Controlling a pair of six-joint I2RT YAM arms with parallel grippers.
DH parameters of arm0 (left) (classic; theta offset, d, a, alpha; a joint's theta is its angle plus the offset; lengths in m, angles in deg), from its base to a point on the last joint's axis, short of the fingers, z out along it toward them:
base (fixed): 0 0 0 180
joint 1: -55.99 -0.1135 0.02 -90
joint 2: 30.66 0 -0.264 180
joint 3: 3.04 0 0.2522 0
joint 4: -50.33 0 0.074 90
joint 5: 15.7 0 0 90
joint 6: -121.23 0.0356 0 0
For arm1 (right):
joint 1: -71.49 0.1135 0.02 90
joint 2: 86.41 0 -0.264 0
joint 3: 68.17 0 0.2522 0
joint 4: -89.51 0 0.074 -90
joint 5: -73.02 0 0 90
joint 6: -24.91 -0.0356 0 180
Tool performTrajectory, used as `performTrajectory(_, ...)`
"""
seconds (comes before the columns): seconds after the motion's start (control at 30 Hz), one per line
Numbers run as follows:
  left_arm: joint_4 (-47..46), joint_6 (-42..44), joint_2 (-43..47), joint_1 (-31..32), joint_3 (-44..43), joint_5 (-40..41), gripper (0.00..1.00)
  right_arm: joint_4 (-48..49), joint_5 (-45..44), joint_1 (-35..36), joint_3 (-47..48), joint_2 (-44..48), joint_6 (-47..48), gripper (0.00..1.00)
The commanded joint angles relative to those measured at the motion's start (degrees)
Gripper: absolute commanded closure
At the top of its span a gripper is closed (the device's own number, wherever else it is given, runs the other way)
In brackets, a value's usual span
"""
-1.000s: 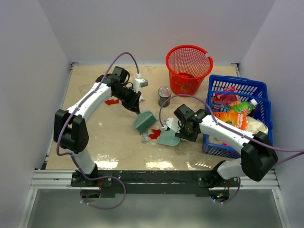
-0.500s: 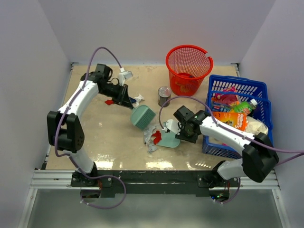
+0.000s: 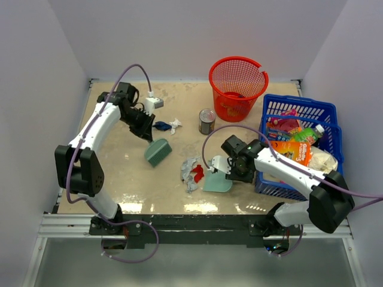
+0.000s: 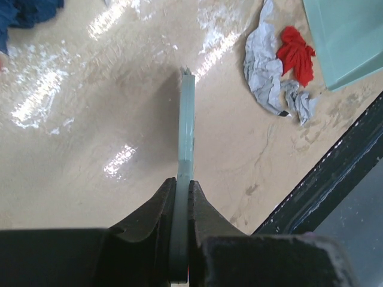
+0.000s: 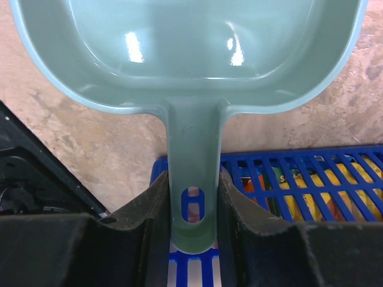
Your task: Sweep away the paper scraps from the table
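Observation:
My left gripper [image 3: 148,135] is shut on the handle of a green brush [image 3: 157,152], which hangs over the table [image 3: 119,173] left of centre. In the left wrist view the brush [image 4: 187,131] shows edge-on between the closed fingers [image 4: 161,206]. A pile of grey and red paper scraps [image 3: 191,170] lies next to a pale green dustpan [image 3: 216,181]; my right gripper [image 3: 227,171] is shut on the dustpan handle [image 5: 194,179]. A dark blue scrap [image 3: 161,125] and a white scrap [image 3: 175,124] lie behind the brush. The left wrist view shows the grey scrap [image 4: 266,66] and the red scrap [image 4: 296,51].
A tin can [image 3: 207,121] stands mid-table. A red mesh basket [image 3: 237,84] stands at the back. A blue crate [image 3: 299,110] of packaged goods sits at the right, right behind my right gripper [image 5: 192,203]. The black front rail [image 3: 191,220] runs along the near edge.
My left arm has swung the brush left, away from the grey and red pile. The dark blue and white scraps now show. The dustpan has shifted slightly nearer.

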Motion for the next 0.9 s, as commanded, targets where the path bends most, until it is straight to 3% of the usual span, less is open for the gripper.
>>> performTrajectory(0.0, 2.45, 1.92, 2.25, 0.98, 2.98, 1.08, 1.0, -3.61, 3.08, 1.1, 0.28, -0.39, 2.92, 1.0)
performTrajectory(0.3, -4.13, -7.92, -0.12, 7.82, 9.22, -2.34, 1.0, -3.17, 4.58, 3.21, 1.16, -2.68, -0.85, 1.0)
performTrajectory(0.4, -5.72, -9.86, -2.49, 11.08, 8.7, -6.99, 1.0, -1.59, 4.58, 3.21, 2.04, -4.08, -2.52, 1.0)
performTrajectory(0.53, -4.23, -10.83, -8.02, 12.41, 1.34, -22.6, 1.0, -0.54, 4.58, 3.21, 4.32, -5.84, -3.84, 1.0)
performTrajectory(0.6, -3.09, -10.05, -9.0, 12.41, -1.4, -25.37, 1.0, -0.18, 4.58, 3.21, 4.68, -6.02, -4.02, 1.0)
performTrajectory(0.8, 1.04, -4.78, -6.28, 8.73, -3.17, -23.1, 1.0, 0.26, 3.96, 3.21, 2.84, -4.35, -4.28, 1.0)
performTrajectory(0.87, 3.94, -2.85, -4.7, 8.11, -3.87, -18.54, 1.0, 0.52, 3.53, 3.21, 1.87, -3.82, -4.28, 1.0)
